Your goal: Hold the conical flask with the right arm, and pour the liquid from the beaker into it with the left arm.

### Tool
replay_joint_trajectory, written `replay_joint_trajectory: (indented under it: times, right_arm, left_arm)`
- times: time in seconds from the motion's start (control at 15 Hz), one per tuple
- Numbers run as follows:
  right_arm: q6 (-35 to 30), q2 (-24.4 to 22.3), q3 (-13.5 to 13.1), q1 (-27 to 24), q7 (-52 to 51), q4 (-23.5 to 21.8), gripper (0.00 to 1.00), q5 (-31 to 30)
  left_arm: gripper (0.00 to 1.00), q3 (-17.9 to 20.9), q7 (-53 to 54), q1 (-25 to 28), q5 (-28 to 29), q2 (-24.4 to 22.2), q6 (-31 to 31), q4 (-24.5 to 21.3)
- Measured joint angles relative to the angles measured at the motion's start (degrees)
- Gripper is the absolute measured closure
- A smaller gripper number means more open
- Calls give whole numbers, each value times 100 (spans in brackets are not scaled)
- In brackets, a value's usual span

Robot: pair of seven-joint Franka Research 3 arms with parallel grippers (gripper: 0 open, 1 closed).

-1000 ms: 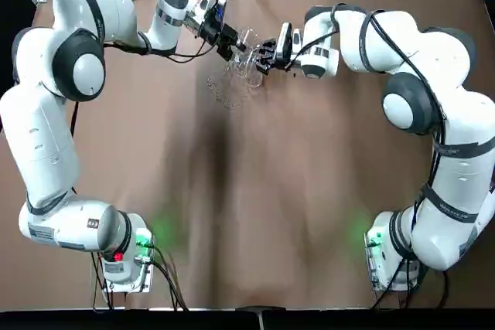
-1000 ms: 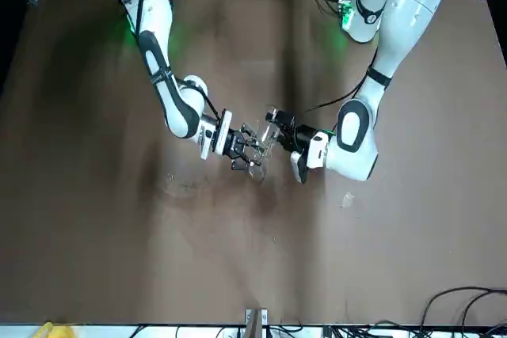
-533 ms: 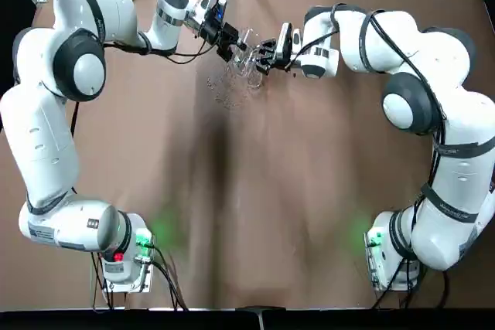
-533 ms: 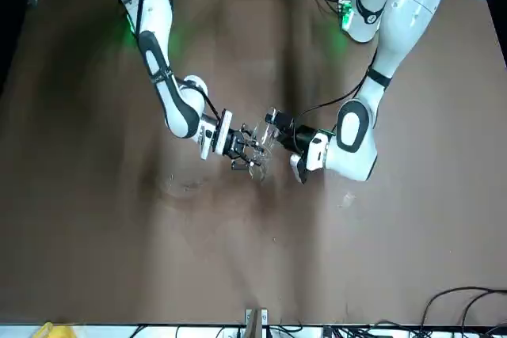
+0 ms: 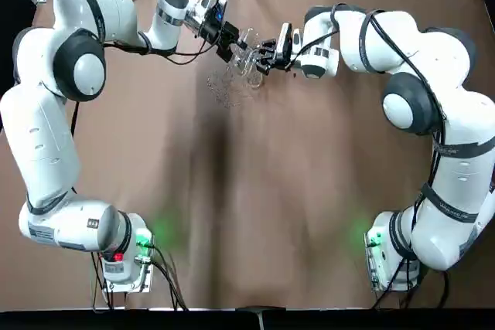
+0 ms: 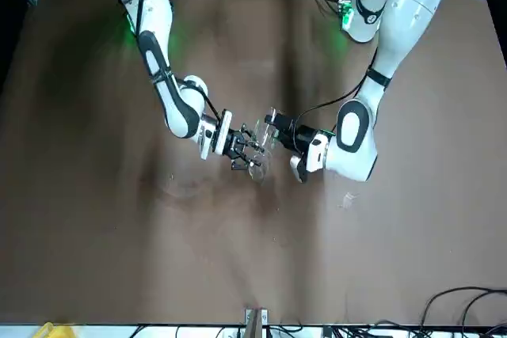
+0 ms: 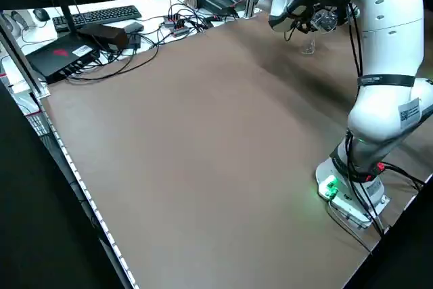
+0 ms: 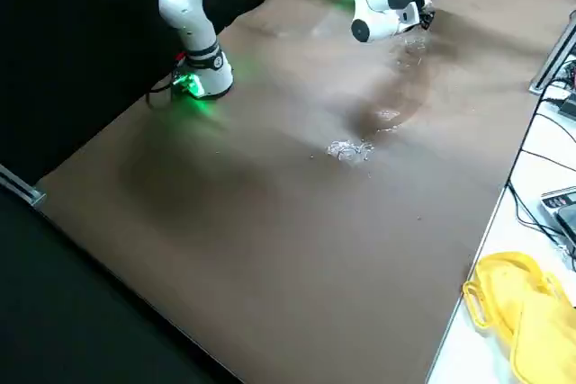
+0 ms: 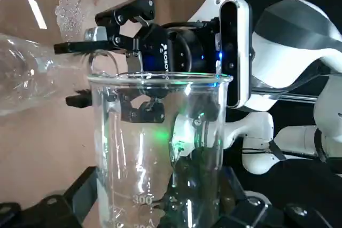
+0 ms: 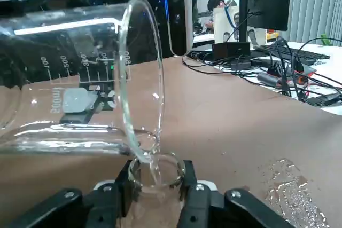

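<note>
1. While the pour is plainly under way, the left gripper (image 5: pixel 232 42) is clamped on the beaker (image 10: pixel 80 78), tipped nearly onto its side, near the table's (image 5: pixel 247 191) far edge, about midway between its side edges.
2. Just beside it, the right gripper (image 5: pixel 263 57) is closed around the neck of the flask (image 10: pixel 156 172), holding its mouth up under the beaker's lip.
3. From the right wrist view, the lip sits right over the flask mouth and a thin run of liquid seems to drop into it; a shallow layer lies along the beaker's lower wall.
4. From the left wrist view, the flask stands upright in the right gripper's grasp, its body towards the table.
5. Wet splashes (image 8: pixel 349 150) glint on the table near the two vessels, so some liquid appears to have missed.
6. Judged step: mid-pour, with most of the beaker likely emptied.
7. The next move probably calls for a little more tilt from the left wrist to drain the remainder, with lip and mouth kept aligned, then a return to upright.
8. The risk is that any drift between the arms sends the stream past the narrow neck.
</note>
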Motion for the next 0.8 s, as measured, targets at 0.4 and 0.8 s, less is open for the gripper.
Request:
replay_joint_trajectory:
  times: [0.4, 0.8]
  right_arm:
    - [5, 0, 0, 0, -1, 0, 61, 1]
    - [8, 0, 0, 0, -2, 0, 61, 2]
  left_arm:
    - [4, 0, -237, -79, 0, 0, 0, 89]
    - [4, 0, -358, -115, 0, 0, 0, 95]
